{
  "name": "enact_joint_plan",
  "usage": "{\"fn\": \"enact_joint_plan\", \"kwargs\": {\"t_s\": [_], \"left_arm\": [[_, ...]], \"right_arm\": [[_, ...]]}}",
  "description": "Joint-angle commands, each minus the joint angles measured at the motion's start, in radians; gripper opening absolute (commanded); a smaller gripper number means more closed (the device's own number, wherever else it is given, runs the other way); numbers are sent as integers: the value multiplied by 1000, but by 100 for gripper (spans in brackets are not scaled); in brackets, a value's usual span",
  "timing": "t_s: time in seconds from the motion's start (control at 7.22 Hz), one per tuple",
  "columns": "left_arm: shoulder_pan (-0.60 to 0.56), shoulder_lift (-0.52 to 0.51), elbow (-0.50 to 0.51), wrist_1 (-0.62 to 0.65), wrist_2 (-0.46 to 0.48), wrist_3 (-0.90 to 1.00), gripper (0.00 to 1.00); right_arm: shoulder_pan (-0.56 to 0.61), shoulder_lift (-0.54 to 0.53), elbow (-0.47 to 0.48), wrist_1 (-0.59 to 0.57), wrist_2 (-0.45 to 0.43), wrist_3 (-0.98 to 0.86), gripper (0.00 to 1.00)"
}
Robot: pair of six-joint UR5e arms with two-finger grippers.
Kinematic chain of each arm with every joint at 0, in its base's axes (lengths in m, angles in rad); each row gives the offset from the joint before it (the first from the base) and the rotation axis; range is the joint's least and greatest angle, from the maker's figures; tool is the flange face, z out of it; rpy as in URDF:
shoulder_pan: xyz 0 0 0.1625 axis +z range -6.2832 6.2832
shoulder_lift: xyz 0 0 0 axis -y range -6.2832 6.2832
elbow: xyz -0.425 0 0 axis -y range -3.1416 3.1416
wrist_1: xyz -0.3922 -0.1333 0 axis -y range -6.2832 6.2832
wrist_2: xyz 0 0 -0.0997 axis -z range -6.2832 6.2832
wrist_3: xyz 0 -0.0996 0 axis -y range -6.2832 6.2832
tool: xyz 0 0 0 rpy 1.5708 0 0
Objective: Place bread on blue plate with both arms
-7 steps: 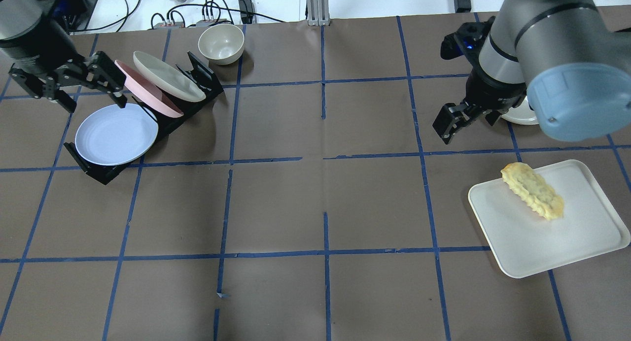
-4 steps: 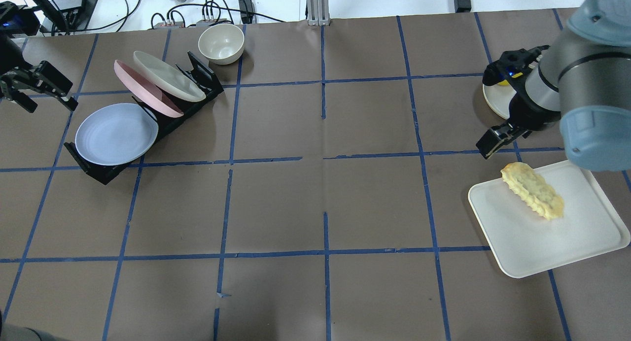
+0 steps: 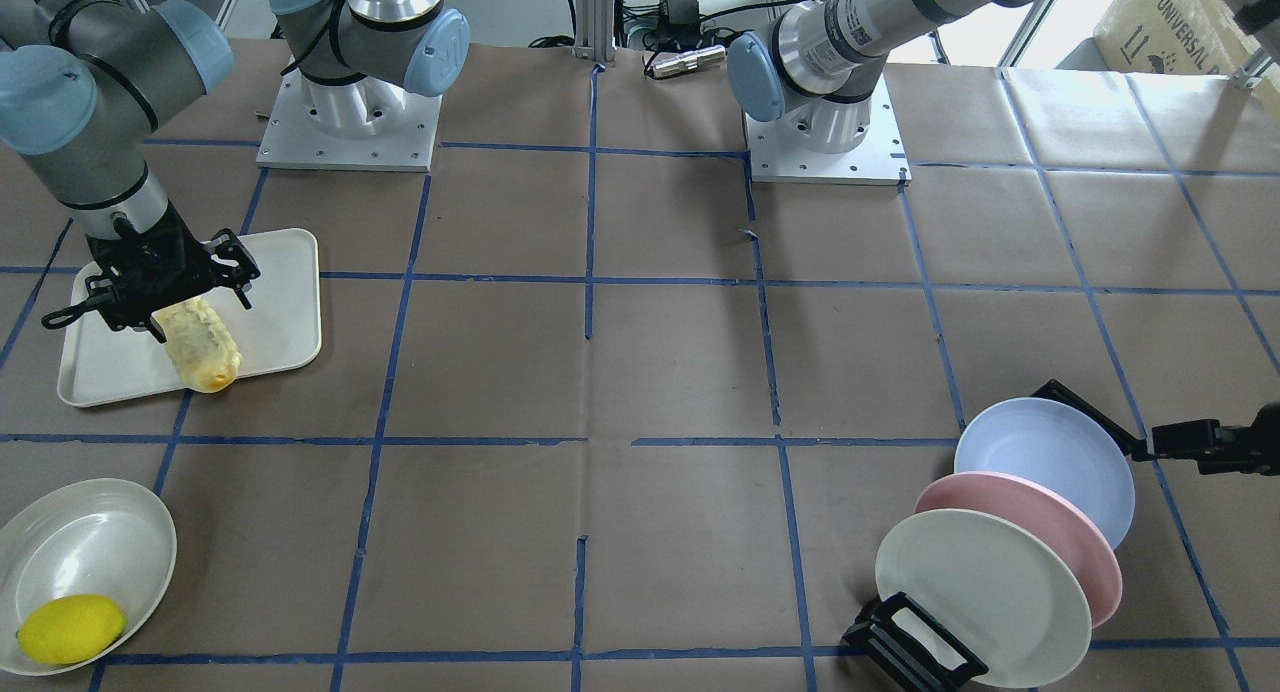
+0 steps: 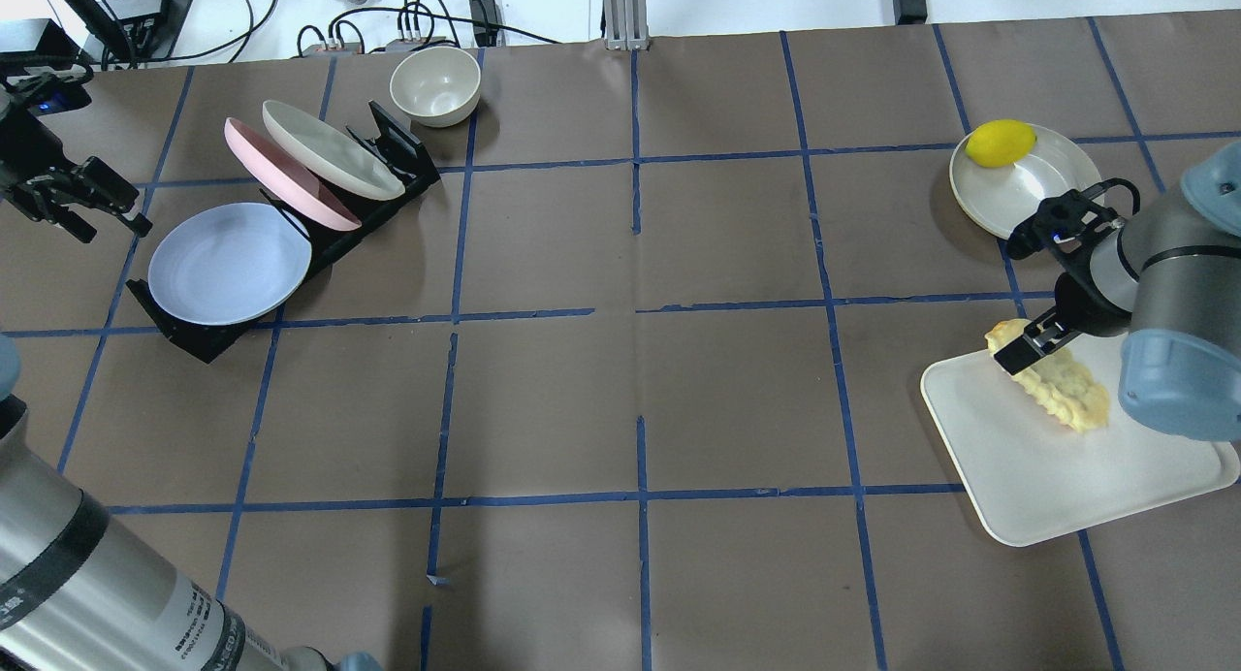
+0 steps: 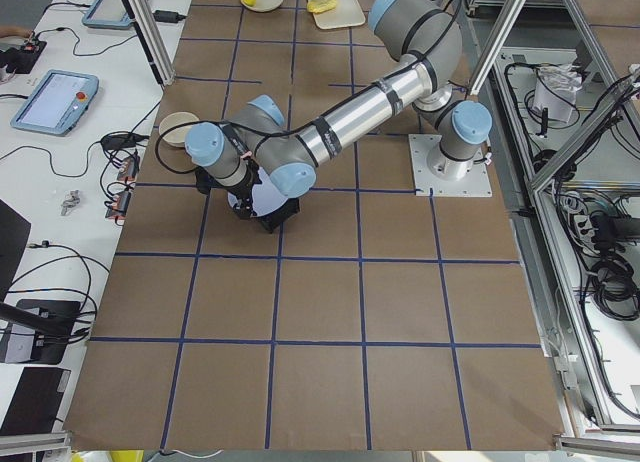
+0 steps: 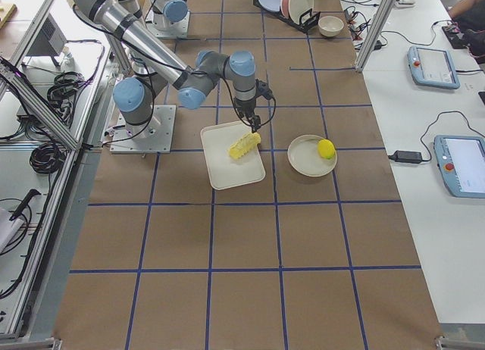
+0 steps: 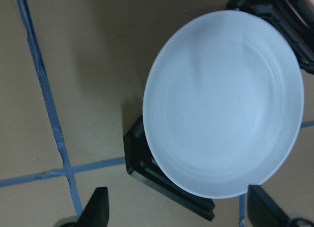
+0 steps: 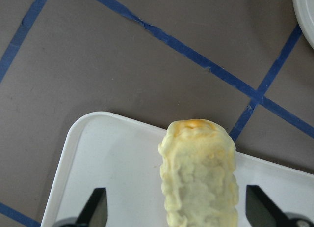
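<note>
The bread (image 4: pixel 1057 385) lies slantwise on a white tray (image 4: pixel 1066 487) at the right. My right gripper (image 4: pixel 1035 349) is open and hangs over the bread's browned far end. In the right wrist view its fingertips (image 8: pixel 95 210) stand on either side of the bread (image 8: pixel 201 173), apart from it. The blue plate (image 4: pixel 229 263) leans in the front slot of a black rack (image 4: pixel 189 339) at the left. My left gripper (image 4: pixel 102 220) is open and empty, just left of the plate. In the left wrist view the plate (image 7: pixel 223 104) fills the frame above the open gripper (image 7: pixel 179 212).
A pink plate (image 4: pixel 286 181) and a cream plate (image 4: pixel 334 152) stand in the same rack behind the blue one. A cream bowl (image 4: pixel 435 84) sits behind the rack. A lemon (image 4: pixel 1001 143) lies on a cream plate (image 4: pixel 1042 191) beyond the tray.
My right gripper has swung right and nearer, down over the bread's far end. My left gripper has drawn back to the left of the blue plate. Plates and bread have not moved.
</note>
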Motion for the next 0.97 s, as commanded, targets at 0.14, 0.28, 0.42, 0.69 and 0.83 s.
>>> {"fn": "enact_joint_plan", "kwargs": {"t_s": [0.14, 0.28, 0.42, 0.69, 0.83], "left_arm": [[1, -121, 21, -2, -94, 3, 88], [2, -126, 21, -14, -95, -2, 69], [1, -111, 24, -60, -100, -12, 38], [-1, -110, 41, -65, -100, -15, 21], [-1, -104, 47, -68, -97, -17, 19]], "right_arm": [[-80, 119, 13, -122, 24, -55, 99], [-103, 147, 13, -124, 30, -55, 99], [-104, 155, 19, -124, 36, -54, 99], [-109, 146, 82, -153, 51, -54, 98], [-109, 145, 87, -168, 47, -52, 71]]}}
